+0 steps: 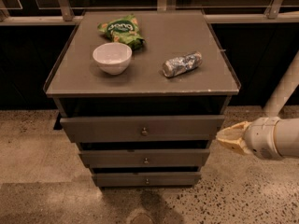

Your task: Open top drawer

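- Here, a grey cabinet (154,85) stood on a speckled floor (37,143), and its flat top had a thin raised rim.
- On the left of that top sat a white bowl (112,57), upright. What showed of its inside was plain white.
- Just behind the bowl lay a green bag (122,30), crumpled, with print too blurred to read. Whether it touched the bowl's far rim could not be told.
- Right of the bowl and well apart from it, a dented silver can (182,63) lay on its side at a slant. Its label could not be made out.
- Below the top, the top drawer (103,129) spanned the cabinet's front, with one small round knob (144,131) at its centre. A dark gap ran above the panel. The drawer's inside was hidden, so what it held could not be seen.
- Under it came the middle drawer (112,158) and then the bottom drawer (121,178), each with its own small knob and its inside hidden too.
- At the right, the gripper (230,138) hung level with the top drawer, at the panel's right end and well apart from the knob, pointing left. It was shut, but whether it touched the panel could not be told.
- The white arm (275,138) behind it was cut off by the right edge.
- A pale post (285,85) slanted up above the arm, also cut off at that edge.
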`<state>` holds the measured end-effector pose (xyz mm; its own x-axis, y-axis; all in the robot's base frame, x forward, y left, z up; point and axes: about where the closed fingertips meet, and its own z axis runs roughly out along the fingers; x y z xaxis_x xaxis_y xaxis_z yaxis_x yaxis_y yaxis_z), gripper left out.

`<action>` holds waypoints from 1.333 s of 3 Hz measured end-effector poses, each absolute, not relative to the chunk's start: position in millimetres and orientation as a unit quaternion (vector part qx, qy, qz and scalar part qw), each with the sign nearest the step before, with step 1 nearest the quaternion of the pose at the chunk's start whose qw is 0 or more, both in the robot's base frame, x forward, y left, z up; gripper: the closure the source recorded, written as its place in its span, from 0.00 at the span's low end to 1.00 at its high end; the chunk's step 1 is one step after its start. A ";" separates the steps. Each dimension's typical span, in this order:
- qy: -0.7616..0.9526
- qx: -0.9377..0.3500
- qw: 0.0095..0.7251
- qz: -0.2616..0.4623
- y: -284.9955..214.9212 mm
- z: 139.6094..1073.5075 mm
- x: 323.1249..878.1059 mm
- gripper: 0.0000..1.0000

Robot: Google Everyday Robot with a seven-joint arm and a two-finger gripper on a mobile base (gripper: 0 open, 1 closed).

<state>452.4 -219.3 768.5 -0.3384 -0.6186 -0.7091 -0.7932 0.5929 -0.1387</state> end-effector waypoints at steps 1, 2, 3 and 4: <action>0.770 -0.443 0.442 0.127 -202.4 757.1 485.1 1.00; 0.740 -0.447 0.486 0.133 -187.2 744.5 519.7 1.00; 0.736 -0.450 0.487 0.136 -184.7 737.9 521.9 1.00; 0.744 -0.440 0.486 0.129 -186.9 729.8 526.3 1.00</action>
<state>526.3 -186.9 729.8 -0.1402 -0.5299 -0.8364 -0.7804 0.5790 -0.2360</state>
